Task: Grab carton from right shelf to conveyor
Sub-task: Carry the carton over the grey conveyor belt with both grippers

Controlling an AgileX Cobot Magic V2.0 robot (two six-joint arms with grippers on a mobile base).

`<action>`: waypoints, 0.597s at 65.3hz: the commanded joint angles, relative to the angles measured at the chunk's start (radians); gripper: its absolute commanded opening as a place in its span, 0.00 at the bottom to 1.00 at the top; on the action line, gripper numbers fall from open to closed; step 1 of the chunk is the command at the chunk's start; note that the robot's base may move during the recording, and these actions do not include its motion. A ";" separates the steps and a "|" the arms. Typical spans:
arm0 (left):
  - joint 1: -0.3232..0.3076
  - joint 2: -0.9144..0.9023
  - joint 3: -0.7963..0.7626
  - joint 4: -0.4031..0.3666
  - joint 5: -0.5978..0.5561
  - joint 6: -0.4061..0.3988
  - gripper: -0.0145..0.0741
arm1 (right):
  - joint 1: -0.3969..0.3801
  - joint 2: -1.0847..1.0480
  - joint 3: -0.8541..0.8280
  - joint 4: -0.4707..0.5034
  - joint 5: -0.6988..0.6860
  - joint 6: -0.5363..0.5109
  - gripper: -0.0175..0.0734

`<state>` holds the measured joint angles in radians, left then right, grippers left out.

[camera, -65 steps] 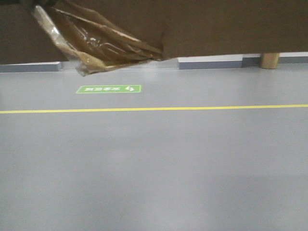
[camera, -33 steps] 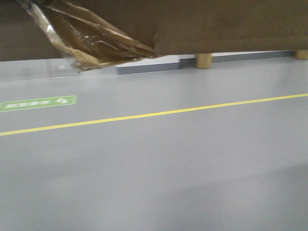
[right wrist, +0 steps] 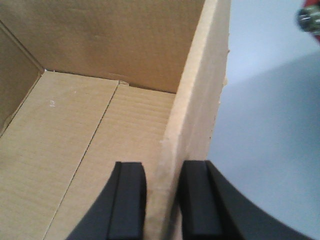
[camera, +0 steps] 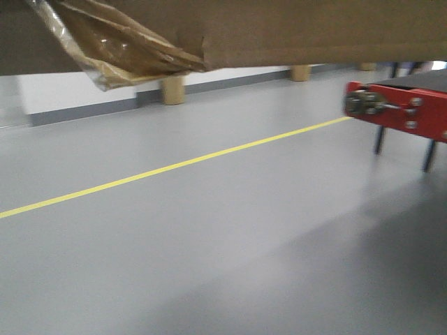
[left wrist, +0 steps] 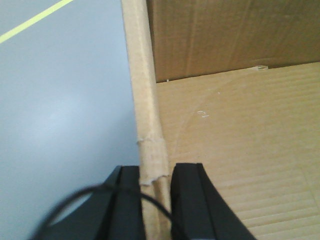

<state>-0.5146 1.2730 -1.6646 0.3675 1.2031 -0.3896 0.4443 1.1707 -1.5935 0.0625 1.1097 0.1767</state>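
Observation:
The brown carton (camera: pixel 300 31) hangs above the floor and fills the top of the front view, a tuft of amber tape (camera: pixel 115 42) dangling from its left underside. My left gripper (left wrist: pixel 155 185) is shut on the carton's left wall (left wrist: pixel 145 100), one finger outside, one inside. Over on the other side, the right gripper (right wrist: pixel 162 185) is shut on the right wall (right wrist: pixel 197 100) the same way. The box interior (right wrist: pixel 75 140) is empty. A red frame end of the conveyor (camera: pixel 398 108) shows at the right edge. The right shelf is out of view.
Grey floor (camera: pixel 209 244) with a yellow line (camera: pixel 174 166) running diagonally. A white wall with grey skirting (camera: pixel 84 112) lies behind, with tan posts (camera: pixel 172 89) standing at it. Thin dark legs (camera: pixel 427 155) hold up the red frame.
The view has swung to the right: the yellow line now slants, the green floor sign has left the frame, and the red conveyor end has come into view. Both grips are unchanged.

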 commanded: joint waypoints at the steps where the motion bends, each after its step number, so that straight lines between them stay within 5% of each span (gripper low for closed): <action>1: 0.004 -0.013 -0.003 0.130 -0.001 0.013 0.15 | -0.002 -0.024 -0.006 0.000 -0.033 -0.017 0.12; 39: 0.004 -0.013 -0.003 0.160 -0.001 0.013 0.15 | -0.002 -0.024 -0.006 0.000 -0.038 -0.017 0.12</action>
<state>-0.5187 1.2730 -1.6646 0.4022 1.1897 -0.3896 0.4443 1.1714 -1.5915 0.0685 1.0912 0.1767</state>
